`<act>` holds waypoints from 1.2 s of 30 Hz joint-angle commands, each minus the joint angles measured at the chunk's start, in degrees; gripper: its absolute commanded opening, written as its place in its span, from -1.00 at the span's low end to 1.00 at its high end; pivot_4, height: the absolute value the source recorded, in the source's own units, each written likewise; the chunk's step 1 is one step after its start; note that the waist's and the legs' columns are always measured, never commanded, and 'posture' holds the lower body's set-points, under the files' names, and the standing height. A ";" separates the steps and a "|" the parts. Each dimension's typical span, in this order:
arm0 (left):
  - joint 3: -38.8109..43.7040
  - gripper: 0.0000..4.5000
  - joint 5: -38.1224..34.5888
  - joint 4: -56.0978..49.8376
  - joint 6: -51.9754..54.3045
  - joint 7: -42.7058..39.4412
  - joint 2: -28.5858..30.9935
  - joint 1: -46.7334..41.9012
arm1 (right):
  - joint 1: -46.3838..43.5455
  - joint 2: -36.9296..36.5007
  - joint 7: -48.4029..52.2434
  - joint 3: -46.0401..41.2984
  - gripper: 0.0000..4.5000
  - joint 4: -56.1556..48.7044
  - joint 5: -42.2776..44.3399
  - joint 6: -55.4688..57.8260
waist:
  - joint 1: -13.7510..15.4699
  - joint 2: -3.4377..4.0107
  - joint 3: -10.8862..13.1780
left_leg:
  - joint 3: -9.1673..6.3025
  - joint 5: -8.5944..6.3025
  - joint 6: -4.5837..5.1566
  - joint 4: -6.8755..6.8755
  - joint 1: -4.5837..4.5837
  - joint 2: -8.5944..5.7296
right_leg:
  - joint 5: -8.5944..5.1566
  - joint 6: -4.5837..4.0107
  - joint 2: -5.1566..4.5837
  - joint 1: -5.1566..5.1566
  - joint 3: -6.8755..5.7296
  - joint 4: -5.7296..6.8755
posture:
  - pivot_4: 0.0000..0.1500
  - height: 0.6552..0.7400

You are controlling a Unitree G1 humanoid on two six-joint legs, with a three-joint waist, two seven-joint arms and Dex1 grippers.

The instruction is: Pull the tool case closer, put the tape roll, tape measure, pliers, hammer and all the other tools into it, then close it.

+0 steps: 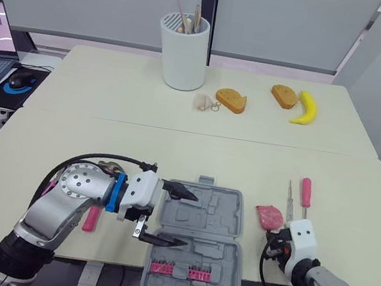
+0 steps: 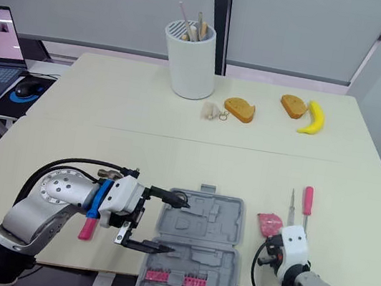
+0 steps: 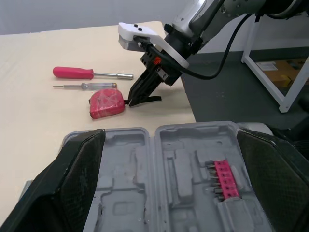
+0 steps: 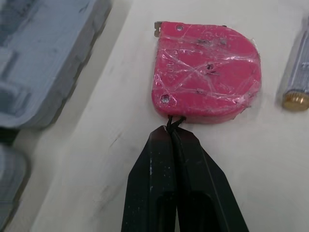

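Left end effector (image 1: pixel 191 221) wide over moulded grey plastic tool case (image 1: pixel 226 217); right end effector (image 4: pixel 171 133) pinching black cord (image 4: pixel 172 122) of film-wrapped pink tape measure (image 4: pixel 207 72)

Left arm bent across the front, its gripper (image 1: pixel 190 221) level with fingers spread wide. Right arm held low, its gripper (image 4: pixel 170 131) closed, tips pinching the tape measure (image 4: pixel 207 72) cord.

Grey tool case (image 3: pixel 193 179) below widely spread left end effector (image 3: pixel 171 137)
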 commanded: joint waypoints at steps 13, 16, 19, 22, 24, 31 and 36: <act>-0.47 1.00 -1.36 -3.58 0.35 -1.31 1.05 0.83 | 12.69 -0.13 -0.91 2.80 -0.99 -10.32 2.31 2.51 | 0.35 0.02 -0.01 | -0.03 0.00 0.00 0.00 -0.01 0.00 | -0.02 0.02 0.00 -0.01 -0.01 -0.04 | 1.00 1.00; -0.58 1.00 -1.36 -3.61 0.55 -1.16 0.87 0.59 | 13.07 -0.07 -0.95 2.92 -0.99 -10.81 2.50 2.78 | 0.36 0.02 -0.01 | -0.04 0.00 0.00 0.01 -0.01 0.00 | -0.02 0.03 0.00 -0.01 -0.01 -0.05 | 1.00 1.00; -0.64 1.00 -1.39 -3.76 0.76 -0.96 0.64 0.41 | 13.26 -0.07 -0.96 2.84 -0.99 -11.03 2.59 2.99 | 0.37 0.01 -0.01 | -0.05 0.00 0.00 0.01 -0.01 0.00 | -0.02 0.03 0.00 -0.01 -0.02 -0.05 | 1.00 1.00; -0.63 1.00 -1.39 -3.85 0.92 -0.93 0.54 0.32 | 14.03 -0.10 -0.98 2.61 -0.99 -11.67 2.75 3.29 | 0.43 0.02 -0.01 | -0.05 0.00 0.00 0.00 -0.02 0.00 | -0.02 0.03 0.00 -0.01 -0.02 -0.06 | 1.00 1.00; -0.70 1.00 -1.33 -3.89 0.98 -0.89 0.48 0.26 | 14.54 -0.16 -1.01 2.51 -0.99 -11.91 2.84 3.24 | 0.47 0.02 -0.01 | -0.05 0.00 0.00 0.00 -0.02 0.00 | -0.02 0.03 0.00 -0.01 -0.03 -0.07 | 1.00 1.00; -1.08 1.00 -1.32 -4.02 1.12 -0.99 0.28 -0.01 | 15.51 -0.03 -1.61 3.07 -0.99 -12.90 3.02 3.75 | 0.61 0.02 -0.01 | -0.06 0.00 0.00 0.01 -0.01 0.01 | -0.03 0.03 0.00 -0.01 -0.02 -0.07 | 1.00 1.00; -1.29 1.00 -1.35 -3.90 0.92 -1.26 0.48 -0.08 | 16.49 -0.02 -1.85 3.16 -0.99 -13.18 3.26 3.69 | 0.98 0.02 -0.01 | -0.05 0.00 0.00 0.00 -0.02 0.01 | -0.03 0.03 0.00 -0.02 -0.02 -0.09 | 1.00 1.00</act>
